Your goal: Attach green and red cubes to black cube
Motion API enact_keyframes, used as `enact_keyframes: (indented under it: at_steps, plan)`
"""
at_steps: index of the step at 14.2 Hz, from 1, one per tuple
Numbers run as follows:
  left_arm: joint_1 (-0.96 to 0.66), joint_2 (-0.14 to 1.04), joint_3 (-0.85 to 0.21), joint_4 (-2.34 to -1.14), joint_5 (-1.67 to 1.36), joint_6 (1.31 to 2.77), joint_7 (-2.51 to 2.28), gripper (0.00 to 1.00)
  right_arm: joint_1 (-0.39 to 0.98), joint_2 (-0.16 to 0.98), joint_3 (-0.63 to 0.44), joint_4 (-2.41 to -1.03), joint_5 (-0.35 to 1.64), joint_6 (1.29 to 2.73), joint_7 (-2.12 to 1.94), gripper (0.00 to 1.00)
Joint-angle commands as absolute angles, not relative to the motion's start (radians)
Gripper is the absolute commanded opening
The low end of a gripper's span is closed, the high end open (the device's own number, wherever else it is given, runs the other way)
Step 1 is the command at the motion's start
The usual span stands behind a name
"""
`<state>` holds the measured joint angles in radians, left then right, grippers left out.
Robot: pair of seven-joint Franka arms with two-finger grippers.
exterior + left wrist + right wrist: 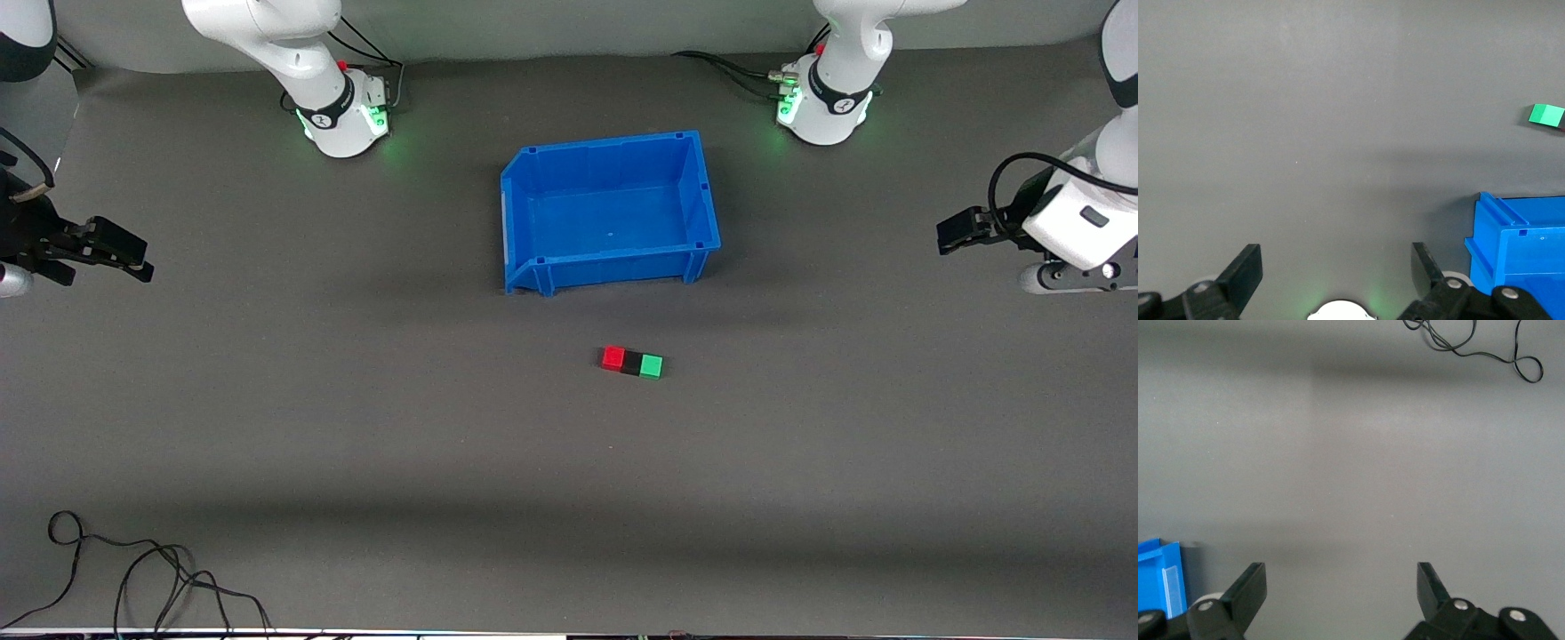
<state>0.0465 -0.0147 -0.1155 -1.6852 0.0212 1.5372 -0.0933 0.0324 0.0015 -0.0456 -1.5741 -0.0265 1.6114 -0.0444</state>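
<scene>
Mid-bench, the red cube (613, 357), black cube (631, 362) and green cube (652, 366) touch in a row; the left gripper (956, 233) and right gripper (120, 252) wait at the bench's ends, fingers spread.

No readable text, labels, brands or numbers anywhere in these views.

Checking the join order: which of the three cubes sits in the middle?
The black cube, with the red cube and the green cube touching its two ends.

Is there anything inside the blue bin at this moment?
Nothing shows inside the blue bin; its whole floor is visible and bare. The red cube, black cube and green cube sit joined on the table, nearer the front camera.
</scene>
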Motion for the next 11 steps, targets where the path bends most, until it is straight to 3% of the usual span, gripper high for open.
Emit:
enact_keyframes:
  at_steps: [1,11]
  plan:
    - [0.046,-0.058,-0.117,-1.735,0.04,1.581,-0.042,0.99,0.029,-0.032,-0.054,-1.603,-0.038,1.615,-0.094,1.0]
    - [0.048,-0.051,-0.109,-1.75,0.052,1.628,0.012,1.0,0.031,-0.026,-0.055,-1.601,0.054,1.586,-0.08,1.0]
